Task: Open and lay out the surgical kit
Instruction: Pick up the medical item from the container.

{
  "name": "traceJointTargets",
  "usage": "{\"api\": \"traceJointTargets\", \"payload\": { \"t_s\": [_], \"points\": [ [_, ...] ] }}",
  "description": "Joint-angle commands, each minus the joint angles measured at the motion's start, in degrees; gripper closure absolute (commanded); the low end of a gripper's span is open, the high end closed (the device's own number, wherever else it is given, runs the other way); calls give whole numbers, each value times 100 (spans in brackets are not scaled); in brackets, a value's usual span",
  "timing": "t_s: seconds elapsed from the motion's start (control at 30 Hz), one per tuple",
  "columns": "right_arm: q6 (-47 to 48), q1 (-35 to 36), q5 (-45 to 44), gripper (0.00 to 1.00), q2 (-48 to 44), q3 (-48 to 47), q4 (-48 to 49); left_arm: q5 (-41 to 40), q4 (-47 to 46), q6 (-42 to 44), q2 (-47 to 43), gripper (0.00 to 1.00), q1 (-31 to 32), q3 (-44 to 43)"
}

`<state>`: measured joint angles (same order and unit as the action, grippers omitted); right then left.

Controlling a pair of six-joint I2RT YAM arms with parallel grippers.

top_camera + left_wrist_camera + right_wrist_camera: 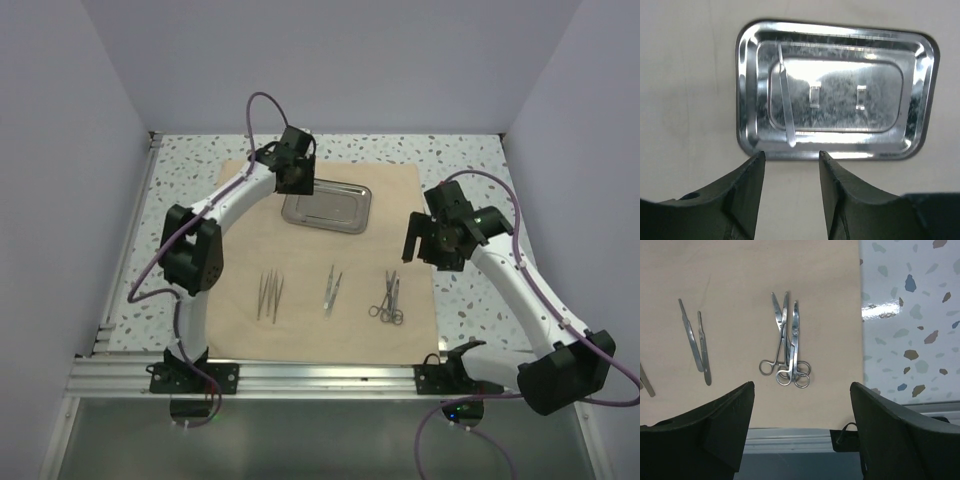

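The surgical kit lies opened: its beige cloth wrap (400,200) is spread flat on the speckled table (190,170), serving as the field for everything else. The shiny steel tray (340,212) sits at the far middle of the cloth. In the left wrist view a thin bright strip crosses the tray's left part; I cannot tell whether it is an instrument or a reflection. Nearer the arms the instruments form a spaced row, so most can be picked singly: tweezers (270,296) at the left, a second slim pair (332,290) in the middle, and ring-handled scissors and forceps (390,300) at the right, these overlapping. The left claw (790,159) hangs over the tray's near edge, jaws partly parted, gripping nothing. The right claw (801,390) hovers wide and empty above the three ring-handled tools, likely placed to separate them.
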<state>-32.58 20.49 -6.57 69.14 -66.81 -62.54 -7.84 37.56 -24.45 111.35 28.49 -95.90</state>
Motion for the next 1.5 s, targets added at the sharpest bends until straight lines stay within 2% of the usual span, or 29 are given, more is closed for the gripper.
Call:
{"api": "traceJointTargets", "payload": {
  "t_s": [0.0, 0.17, 0.27, 0.53, 0.73, 0.87, 1.33, 1.4, 1.47],
  "points": [
    [-170, -28, -169, 19, -120, 36, -74, -122, 207, 326, 1105, 50, -142, -1350],
    [-144, -28, -538, 19, 54, -113, -188, -104, 375, 292, 2616, 57, -318, -3168],
    [-109, -36, -705, 19, 169, -245, -223, -51, 278, 309, 3014, 58, -379, -3645],
    [-126, -36, -846, 19, 819, -491, -118, 168, -65, 643, 3340, 61, -380, -3647],
    [-152, -36, -864, 19, 1013, -641, -74, 230, -232, 766, 3226, 65, -336, -2866],
    [-187, -28, -837, 19, 1110, -667, -65, 116, -126, 740, 3419, 66, -300, -2882],
    [-38, -72, -864, 19, 1022, -693, -56, -253, 629, 608, 4158, 91, -274, -3216],
    [-29, -80, -829, 18, 1013, -676, -30, -271, 708, 660, 4210, 100, -274, -3242],
    [6, -80, -820, 19, 1005, -667, -4, -236, 752, 695, 4263, 100, -274, -3242]
  ]
}}
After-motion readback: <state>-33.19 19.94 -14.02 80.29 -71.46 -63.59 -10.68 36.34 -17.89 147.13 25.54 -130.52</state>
